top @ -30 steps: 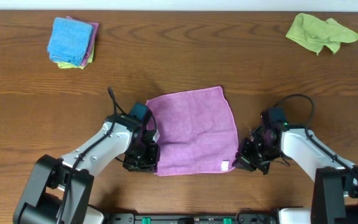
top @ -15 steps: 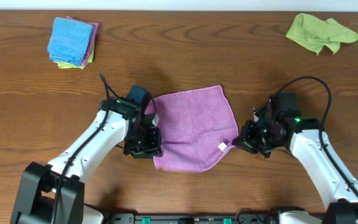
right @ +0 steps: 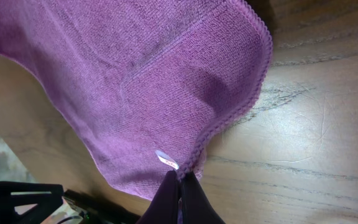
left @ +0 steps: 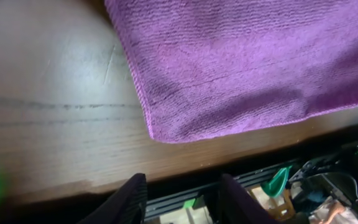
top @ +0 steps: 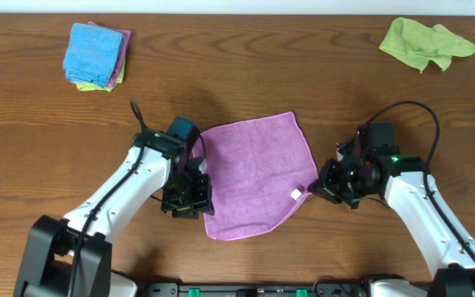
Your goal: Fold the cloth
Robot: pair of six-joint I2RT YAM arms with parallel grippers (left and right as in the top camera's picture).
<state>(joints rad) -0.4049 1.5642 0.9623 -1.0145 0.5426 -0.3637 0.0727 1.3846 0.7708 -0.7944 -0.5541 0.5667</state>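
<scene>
The wooden table (top: 246,74) is carrying the purple cloth (top: 254,169), which is lying mostly flat between the two arms. Just beside the cloth's near left edge, the left gripper (top: 190,205) is waiting with its fingers spread, gripping nothing. At the cloth's near right corner, the right gripper (top: 313,192) is pinching the hem tight. Well beyond the cloth's far left corner a folded stack (top: 96,56) is sitting, and well beyond its far right corner a crumpled green cloth (top: 425,43). A white tag (top: 295,195) is showing on the pinched corner.

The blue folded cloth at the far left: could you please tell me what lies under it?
A purple folded cloth and a yellow-green cloth peek out beneath the blue cloth; anything else in the stack is covered.
</scene>
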